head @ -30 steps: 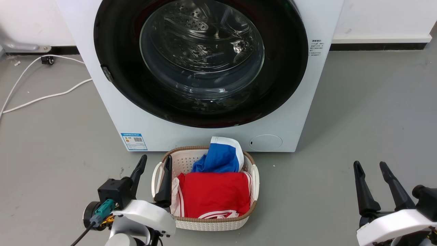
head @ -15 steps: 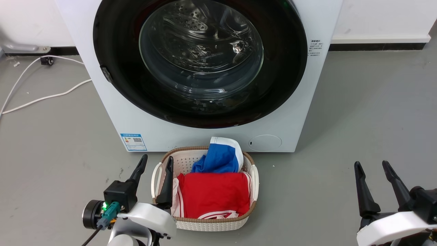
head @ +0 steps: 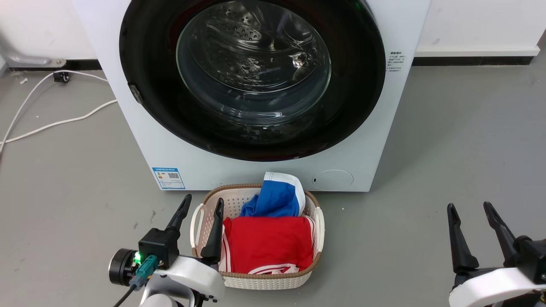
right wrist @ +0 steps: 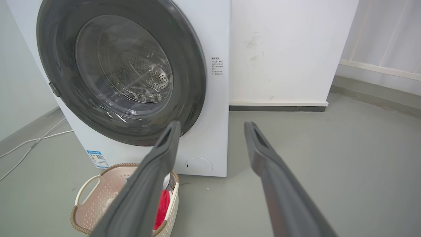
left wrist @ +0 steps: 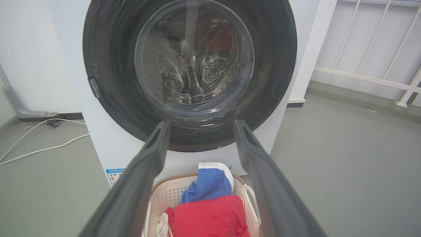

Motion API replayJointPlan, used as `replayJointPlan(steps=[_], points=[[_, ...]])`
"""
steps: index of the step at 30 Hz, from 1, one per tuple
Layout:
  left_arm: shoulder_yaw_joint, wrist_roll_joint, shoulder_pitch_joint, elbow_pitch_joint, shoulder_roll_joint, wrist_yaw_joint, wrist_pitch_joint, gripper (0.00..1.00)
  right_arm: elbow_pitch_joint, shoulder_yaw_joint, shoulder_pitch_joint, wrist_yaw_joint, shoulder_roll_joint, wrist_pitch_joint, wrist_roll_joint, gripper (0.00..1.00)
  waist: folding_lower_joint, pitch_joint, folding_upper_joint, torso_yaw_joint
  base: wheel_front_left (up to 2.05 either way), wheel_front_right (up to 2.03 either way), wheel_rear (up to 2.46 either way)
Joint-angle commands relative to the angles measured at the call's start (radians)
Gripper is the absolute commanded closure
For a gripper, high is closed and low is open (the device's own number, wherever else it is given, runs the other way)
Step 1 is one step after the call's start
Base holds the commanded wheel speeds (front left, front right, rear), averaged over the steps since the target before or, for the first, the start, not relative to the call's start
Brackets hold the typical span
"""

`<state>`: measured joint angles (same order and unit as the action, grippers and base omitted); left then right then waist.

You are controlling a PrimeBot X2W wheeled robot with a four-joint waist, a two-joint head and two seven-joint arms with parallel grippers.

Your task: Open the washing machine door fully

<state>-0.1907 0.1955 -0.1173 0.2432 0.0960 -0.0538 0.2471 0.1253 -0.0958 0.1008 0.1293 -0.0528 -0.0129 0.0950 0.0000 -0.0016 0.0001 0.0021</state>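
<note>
Nothing of the opening is done yet. The washing machine door sits closed, flush against the white front of the washing machine, ahead of and above both hands. The steel drum shows only through its glass window.

The left hand has its two dark fingers spread apart and holds nothing. It points toward the machine from low down, with the laundry basket just to its right and partly under its right finger. I cannot tell whether that finger touches the basket's handle. The right hand is also spread and empty, well off to the basket's far side and apart from the machine.

A small grey latch tab sits on the door's rim, ahead of the left hand and a little to its left. It is probably the place to pull, which would put the hinge on the side toward the right hand.

The whole job remains: reach the rim, release the door and swing it wide. The basket, holding a red garment and a blue garment, stands close under the door and may crowd the approach.
</note>
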Motion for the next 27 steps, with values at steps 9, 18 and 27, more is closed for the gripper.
replayJointPlan(steps=[9,18,27], points=[[0.008,-0.04,-0.012,0.027,-0.012,-0.02,0.02,0.0,0.005,-0.004,0.018,0.001,0.004,-0.021,-0.038,0.0,0.0,-0.002,-0.0001,-0.001,0.0,0.0,0.0],[0.024,-0.017,-0.011,0.032,-0.024,-0.031,0.019,0.0,-0.007,-0.008,0.011,0.001,0.004,-0.023,-0.026,0.0,0.0,-0.002,-0.0001,0.0,0.0,0.0,0.0],[0.036,-0.019,-0.009,0.028,-0.031,-0.037,0.018,0.0,-0.035,-0.025,0.0,0.001,0.004,-0.019,0.089,1.0,0.0,-0.001,-0.0001,0.001,0.0,0.0,0.0]])
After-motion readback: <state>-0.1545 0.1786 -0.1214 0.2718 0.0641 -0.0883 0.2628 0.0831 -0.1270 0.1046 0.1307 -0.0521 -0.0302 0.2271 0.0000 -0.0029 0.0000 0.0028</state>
